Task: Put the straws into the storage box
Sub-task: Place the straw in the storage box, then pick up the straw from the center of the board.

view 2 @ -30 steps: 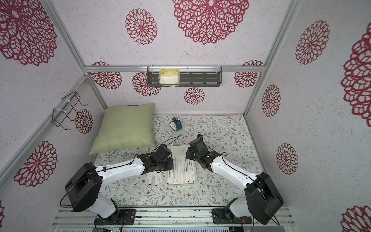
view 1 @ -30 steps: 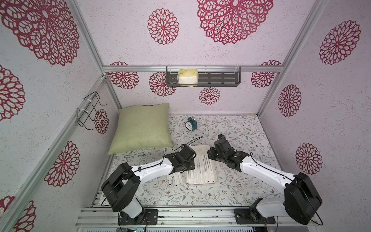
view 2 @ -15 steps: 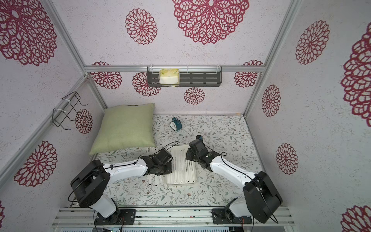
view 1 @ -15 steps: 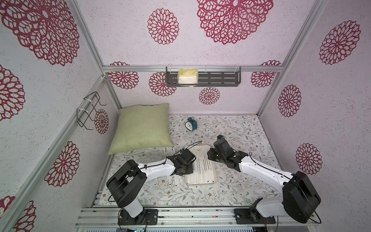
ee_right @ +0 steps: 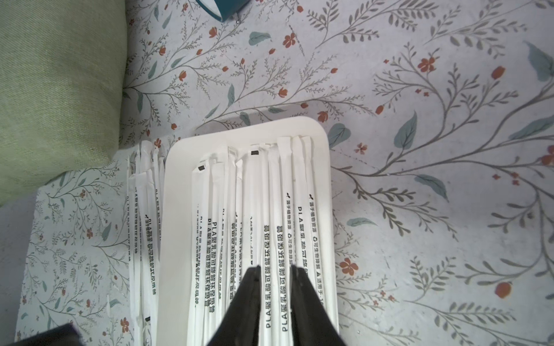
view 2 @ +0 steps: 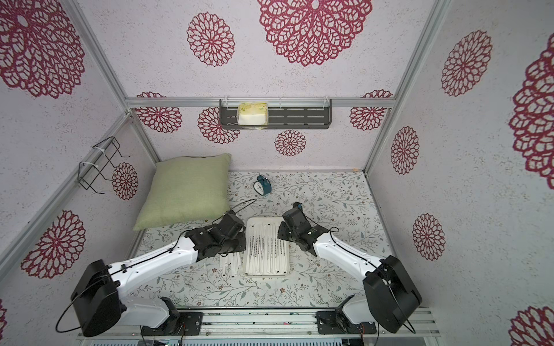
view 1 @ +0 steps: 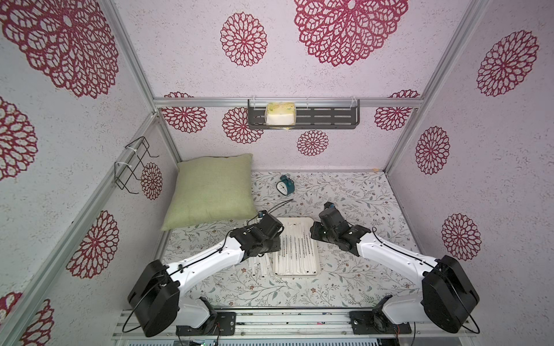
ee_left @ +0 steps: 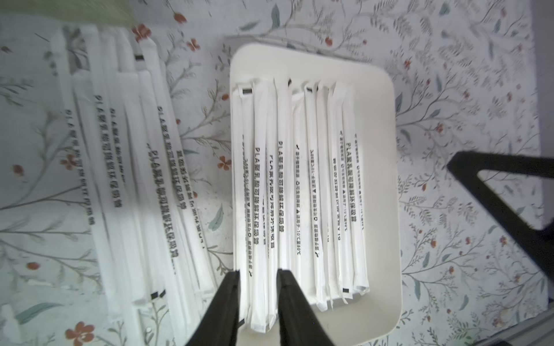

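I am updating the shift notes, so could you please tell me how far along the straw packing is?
Done: many straws lie in the storage box. In hand: nothing clearly; the left gripper is open over them, and the right gripper hovers part open above the box, empty. Remaining: a loose pile beside the box.

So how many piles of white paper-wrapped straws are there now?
2. One pile lies in the shallow white rounded tray; the other on the floral tablecloth beside it, towards the left arm. That arm may hide more.
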Motion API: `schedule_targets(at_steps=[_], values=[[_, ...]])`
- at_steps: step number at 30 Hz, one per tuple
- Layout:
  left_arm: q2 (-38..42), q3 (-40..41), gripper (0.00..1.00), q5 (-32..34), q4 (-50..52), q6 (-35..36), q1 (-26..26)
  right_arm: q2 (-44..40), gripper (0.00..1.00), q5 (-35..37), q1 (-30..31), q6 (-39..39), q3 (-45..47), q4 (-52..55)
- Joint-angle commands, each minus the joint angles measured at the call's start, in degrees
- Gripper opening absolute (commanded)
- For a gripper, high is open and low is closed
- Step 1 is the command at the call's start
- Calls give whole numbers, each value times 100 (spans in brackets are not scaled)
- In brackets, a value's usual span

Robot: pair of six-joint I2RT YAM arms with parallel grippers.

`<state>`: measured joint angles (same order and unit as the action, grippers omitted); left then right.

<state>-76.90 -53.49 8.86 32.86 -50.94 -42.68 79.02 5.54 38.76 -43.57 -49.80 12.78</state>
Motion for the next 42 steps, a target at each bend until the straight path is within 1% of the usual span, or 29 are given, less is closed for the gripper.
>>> schedule_targets(at_steps=[1, 3, 5, 9, 15, 22, 27, 32, 36, 42], values=[[241, 707, 31, 36, 271, 188, 803, -209, 23, 152, -44, 205, 5, 307], [329, 1003, 33, -124, 23, 399, 1267, -249, 23, 150, -44, 200, 5, 357], [265, 1084, 33, -258, -151, 612, 1590, -288, 23, 146, -44, 178, -3, 374], [-127, 1079, 31, -512, -460, 936, 1963, -308, 23, 159, -44, 170, -34, 401], [-693, 1069, 32, -744, -855, 1071, 1996, -366, 23, 197, -44, 138, -17, 441], [-1042, 1268, 31, -884, -1191, 1017, 1983, -317, 23, 170, -36, 121, 21, 363], [-745, 1509, 18, -678, -902, 963, 1982, -269, 23, 125, -36, 95, 49, 245], [-192, 1740, 9, -421, -481, 976, 1983, -136, 23, 36, -28, 117, 7, 173], [76, 1834, 6, -369, -378, 1033, 2000, -149, 23, 33, -18, 122, 43, 97], [13, 1682, 6, -411, -376, 1002, 1983, 59, 23, -143, 30, 57, 29, -80]])
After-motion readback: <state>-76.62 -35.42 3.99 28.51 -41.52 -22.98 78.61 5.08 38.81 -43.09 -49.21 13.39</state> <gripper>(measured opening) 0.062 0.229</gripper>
